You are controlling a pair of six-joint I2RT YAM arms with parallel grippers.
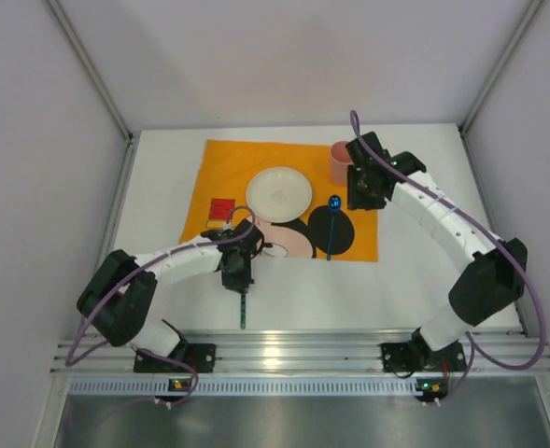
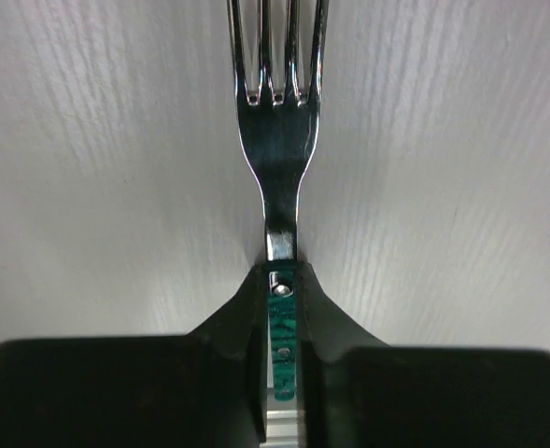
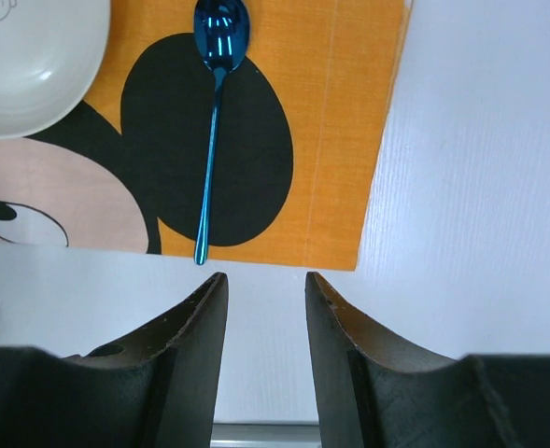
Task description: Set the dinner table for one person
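Note:
On the white dinner table (image 1: 424, 271) lies an orange placemat (image 1: 228, 168) with a white plate (image 1: 279, 193), a blue spoon (image 1: 331, 229) and a pink cup (image 1: 341, 161). A fork (image 2: 279, 140) with a green handle (image 1: 243, 311) rests on the bare tabletop in front of the mat's near edge. My left gripper (image 1: 238, 277) (image 2: 282, 280) is shut on that handle, tines pointing away. Above the mat's right side, beside the cup, my right gripper (image 1: 363, 194) (image 3: 265, 285) is open and holds nothing. The spoon (image 3: 214, 121) and the plate (image 3: 32, 65) lie to the left of it.
A small red patch is printed on the placemat's left side. A ribbed aluminium rail (image 1: 293, 353) runs along the near edge by the arm bases. Grey walls close in the left, right and far sides.

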